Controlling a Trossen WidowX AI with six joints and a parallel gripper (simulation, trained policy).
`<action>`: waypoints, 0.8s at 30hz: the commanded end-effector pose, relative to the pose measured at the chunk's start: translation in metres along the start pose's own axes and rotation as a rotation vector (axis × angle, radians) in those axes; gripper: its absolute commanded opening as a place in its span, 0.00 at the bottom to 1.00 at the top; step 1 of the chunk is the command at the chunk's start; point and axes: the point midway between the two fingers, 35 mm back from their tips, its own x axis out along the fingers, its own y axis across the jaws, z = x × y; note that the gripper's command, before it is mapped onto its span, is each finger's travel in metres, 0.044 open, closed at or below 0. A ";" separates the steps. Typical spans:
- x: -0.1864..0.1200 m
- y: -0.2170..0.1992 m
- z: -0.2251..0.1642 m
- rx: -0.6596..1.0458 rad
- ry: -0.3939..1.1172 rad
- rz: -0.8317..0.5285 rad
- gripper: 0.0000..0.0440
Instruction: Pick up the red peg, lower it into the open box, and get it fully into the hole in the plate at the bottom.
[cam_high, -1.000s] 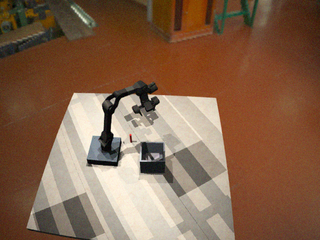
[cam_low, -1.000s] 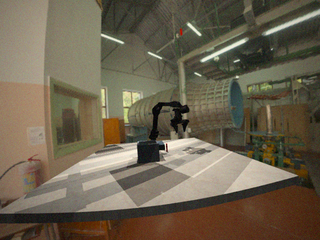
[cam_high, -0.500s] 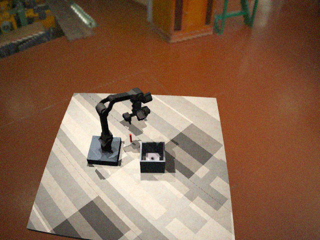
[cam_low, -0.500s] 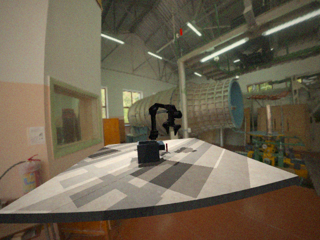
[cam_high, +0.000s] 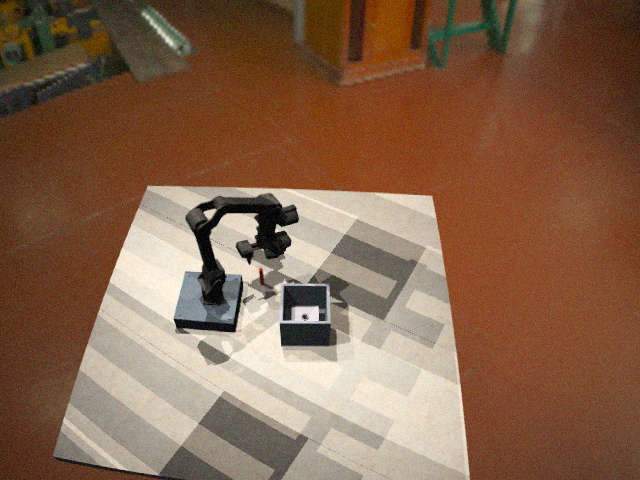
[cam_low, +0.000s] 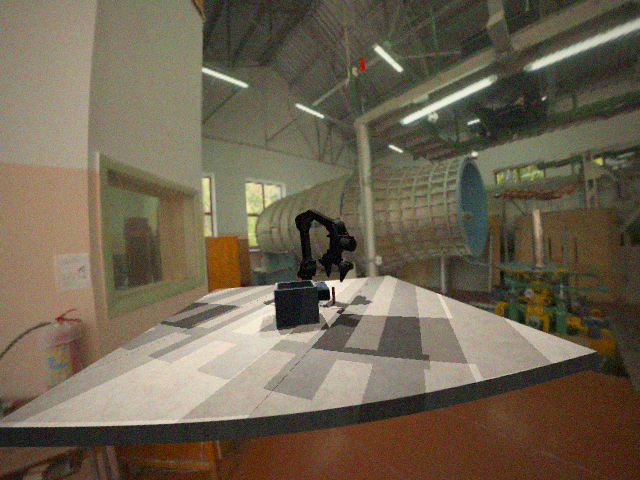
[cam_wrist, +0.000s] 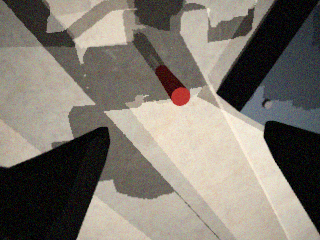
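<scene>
The red peg (cam_high: 261, 277) (cam_low: 333, 295) (cam_wrist: 180, 96) stands upright on the table between the arm's base and the box. My gripper (cam_high: 263, 258) (cam_low: 336, 277) (cam_wrist: 185, 131) is open and empty, pointing down above the peg. In the wrist view the peg's round top lies between the two fingers from side to side, a little above the line of their tips. The open dark box (cam_high: 305, 333) (cam_low: 296, 308) stands beside the peg. The pale plate (cam_high: 298, 312) with a dark hole shows at its bottom in the top view.
The arm's blue-grey base (cam_high: 201, 304) (cam_wrist: 295, 82) stands on the other side of the peg from the box; its edge shows at the right of the wrist view. The patterned table (cam_high: 361, 444) (cam_low: 129, 403) carries shadows of the arm.
</scene>
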 end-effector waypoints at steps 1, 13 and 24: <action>0.009 -0.004 0.001 0.018 0.009 -0.004 1.00; 0.044 -0.012 0.008 0.082 0.021 0.003 0.95; 0.070 -0.009 0.010 0.124 0.028 0.032 0.78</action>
